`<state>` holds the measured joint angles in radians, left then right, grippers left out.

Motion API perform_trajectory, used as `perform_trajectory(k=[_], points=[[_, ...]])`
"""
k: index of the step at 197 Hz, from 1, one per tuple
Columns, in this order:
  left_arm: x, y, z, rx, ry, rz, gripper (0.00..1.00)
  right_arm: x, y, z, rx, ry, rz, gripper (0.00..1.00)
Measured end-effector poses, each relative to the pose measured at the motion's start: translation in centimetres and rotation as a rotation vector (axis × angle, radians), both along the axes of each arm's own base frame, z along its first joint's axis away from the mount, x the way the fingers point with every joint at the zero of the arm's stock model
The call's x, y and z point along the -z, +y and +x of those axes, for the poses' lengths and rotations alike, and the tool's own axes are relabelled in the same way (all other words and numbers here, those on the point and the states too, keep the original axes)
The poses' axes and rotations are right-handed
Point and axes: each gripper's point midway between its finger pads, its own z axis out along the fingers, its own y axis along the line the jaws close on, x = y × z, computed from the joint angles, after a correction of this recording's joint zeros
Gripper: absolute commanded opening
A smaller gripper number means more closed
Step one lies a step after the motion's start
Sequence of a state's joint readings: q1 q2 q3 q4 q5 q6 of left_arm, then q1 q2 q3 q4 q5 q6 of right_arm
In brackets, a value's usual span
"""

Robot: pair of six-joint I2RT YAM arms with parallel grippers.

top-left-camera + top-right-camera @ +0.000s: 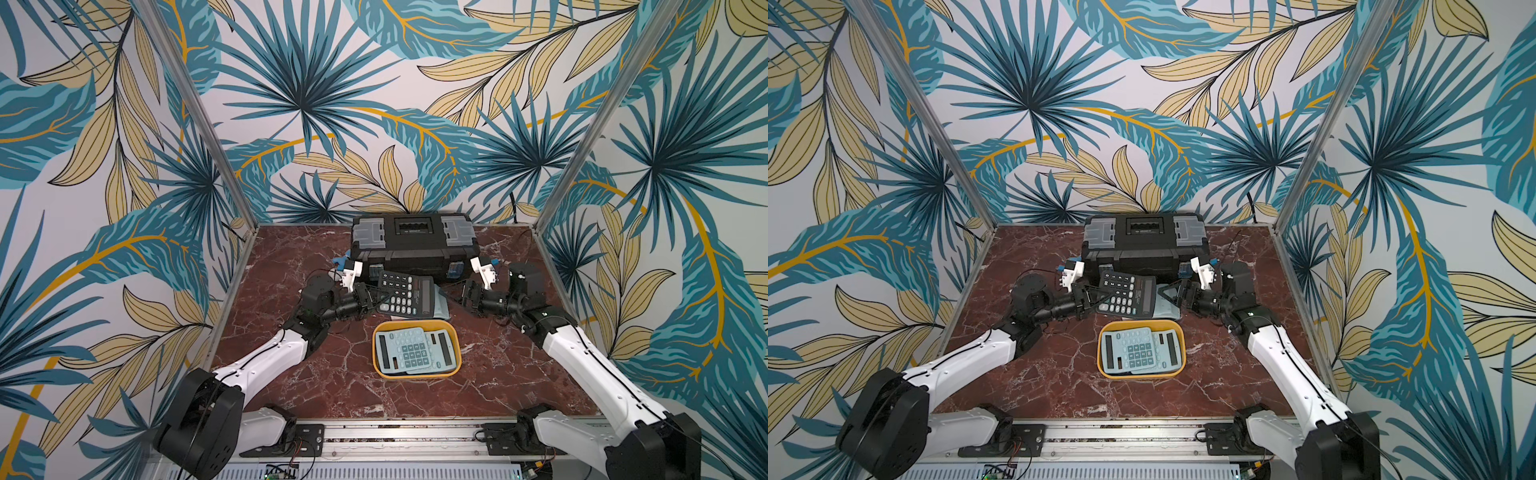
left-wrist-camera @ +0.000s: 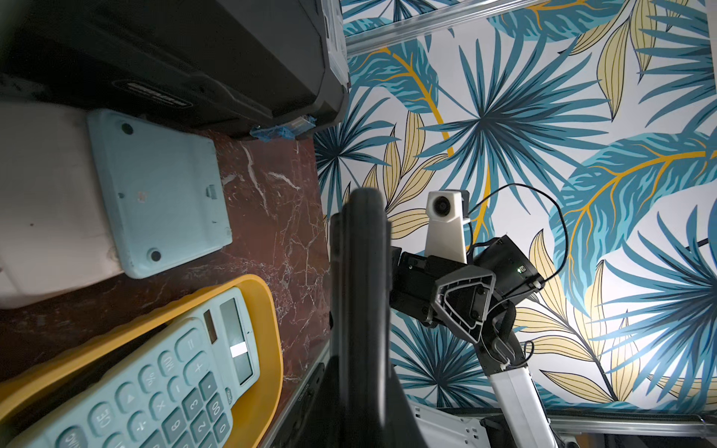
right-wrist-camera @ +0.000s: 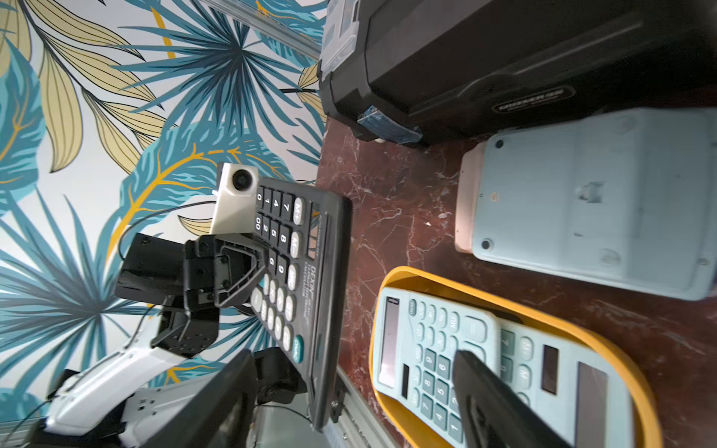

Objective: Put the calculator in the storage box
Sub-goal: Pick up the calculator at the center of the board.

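My left gripper (image 1: 372,297) is shut on one end of a black calculator (image 1: 405,297) and holds it tilted in the air between the toolbox and the storage box. The left wrist view shows that calculator (image 2: 361,252) edge-on in my left gripper (image 2: 359,395). My right gripper (image 3: 355,372) is open; the calculator's free end (image 3: 326,349) lies just outside its fingers (image 3: 492,403). The yellow storage box (image 1: 415,325) stands on the table just in front, with two light-blue calculators (image 1: 405,353) lying in it.
A black toolbox (image 1: 411,241) with grey lid compartments stands at the back of the marble table. A light-blue calculator (image 2: 163,194) lies face down in front of it, below the held one, with a pale object (image 2: 38,201) under it. Patterned walls close in three sides.
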<state>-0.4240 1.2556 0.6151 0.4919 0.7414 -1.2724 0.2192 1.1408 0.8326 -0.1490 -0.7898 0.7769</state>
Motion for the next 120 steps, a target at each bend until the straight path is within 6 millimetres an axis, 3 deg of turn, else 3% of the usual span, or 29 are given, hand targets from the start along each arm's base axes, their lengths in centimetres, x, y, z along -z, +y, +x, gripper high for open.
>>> perform_trajectory(k=[24, 48, 120], points=[[0.1, 0.2, -0.4, -0.002, 0.01, -0.011, 0.02, 0.1, 0.6, 0.8, -0.01, 0.034, 0.056, 0.7], [-1.0, 0.4, -0.8, -0.006, -0.013, -0.03, 0.02, 0.0, 1.0, 1.6, -0.01, 0.044, 0.095, 0.64], [-2.1, 0.6, -1.2, -0.023, -0.047, -0.05, 0.02, 0.2, 1.7, 2.9, -0.007, 0.069, 0.144, 0.61]])
